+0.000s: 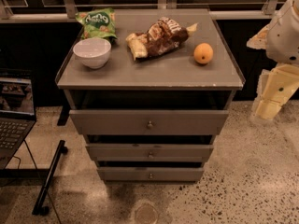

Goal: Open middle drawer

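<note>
The grey cabinet (149, 73) stands in the middle of the camera view with three drawers. The middle drawer (117, 152) is the second front down, with a small round metal knob (150, 155) at its centre. Its front stands slightly forward of the bottom drawer (117, 174) and behind the top drawer (112, 122), which sticks out furthest. My arm is at the right edge, white above and pale yellow below. The gripper (270, 105) hangs to the right of the cabinet, higher than the cabinet top and well apart from the knobs.
On the cabinet top are a white bowl (92, 52), a green chip bag (97, 23), a brown snack bag (159, 35) and an orange (203, 53). An open laptop (14, 120) sits at the left. A black bar (49, 176) lies on the speckled floor.
</note>
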